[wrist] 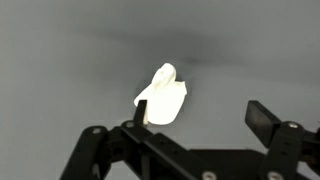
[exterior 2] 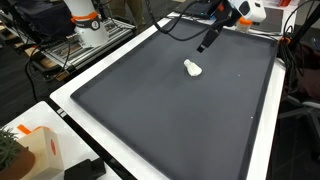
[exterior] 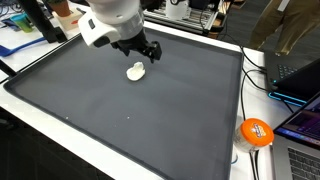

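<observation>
One small white thing (exterior: pixel 136 71) is counted on the worktop (exterior: pixel 120 120); nothing else is seen lying on its dark surface. It is seen in both exterior views (exterior 2: pixel 193 68), well inside the edges and nearer to the edge from which the arm reaches in than to the opposite one. Its shape is rounded and lumpy; what it is cannot be told.

One claw (exterior: pixel 141 47) is seen, hung just above the white thing and apart from it. Its jaws are spread wide and nothing is held. In the wrist view the white thing (wrist: pixel 163 97) is seen between the two fingers, close to one finger (wrist: pixel 139 113) and well away from the other.

The worktop is covered by a dark grey mat framed by a white rim (exterior 2: pixel 62 100). Beyond one edge, one round orange thing (exterior: pixel 256 132) and an open laptop (exterior: pixel 297 75) are seen. Off one corner, one orange and white box (exterior 2: pixel 35 148) is set beside a green plant (exterior 2: pixel 8 152). A cluttered workroom with cables is shown around it.
</observation>
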### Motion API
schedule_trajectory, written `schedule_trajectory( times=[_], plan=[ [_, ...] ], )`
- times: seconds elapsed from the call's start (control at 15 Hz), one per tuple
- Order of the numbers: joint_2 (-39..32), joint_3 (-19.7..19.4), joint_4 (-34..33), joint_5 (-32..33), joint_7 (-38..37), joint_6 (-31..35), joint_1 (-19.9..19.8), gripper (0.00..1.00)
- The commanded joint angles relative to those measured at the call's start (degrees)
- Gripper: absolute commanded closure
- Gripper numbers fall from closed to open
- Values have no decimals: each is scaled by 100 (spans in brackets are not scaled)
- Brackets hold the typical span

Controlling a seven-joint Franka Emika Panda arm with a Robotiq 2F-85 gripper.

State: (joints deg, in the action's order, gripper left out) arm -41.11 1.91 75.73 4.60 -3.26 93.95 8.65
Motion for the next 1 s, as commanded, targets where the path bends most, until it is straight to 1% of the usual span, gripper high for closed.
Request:
schedule_trajectory(
  times=[0.0, 0.07, 0.27, 0.33, 0.47, 0.6, 0.67, 0.73, 0.87, 0.93],
  plan=[
    [173, 44, 559, -126, 31, 501, -160, 0],
    [248, 60, 771, -196, 35, 716, -213, 0],
    [653, 72, 1693, -436, 1, 1747, -379, 0],
    [799, 54, 1973, -475, -13, 2155, -413, 0],
    [1115, 30, 2521, -468, 39, 2719, -456, 0],
    [1543, 11, 3080, -357, 153, 2959, -484, 0],
    [1747, 79, 3338, -398, 384, 2967, -545, 0],
    [1099, 2, 2485, -336, 118, 2698, -444, 0],
    [1457, 17, 2899, -332, 239, 2749, -466, 0],
    [1511, 14, 2945, -350, 248, 2772, -484, 0]
  ],
)
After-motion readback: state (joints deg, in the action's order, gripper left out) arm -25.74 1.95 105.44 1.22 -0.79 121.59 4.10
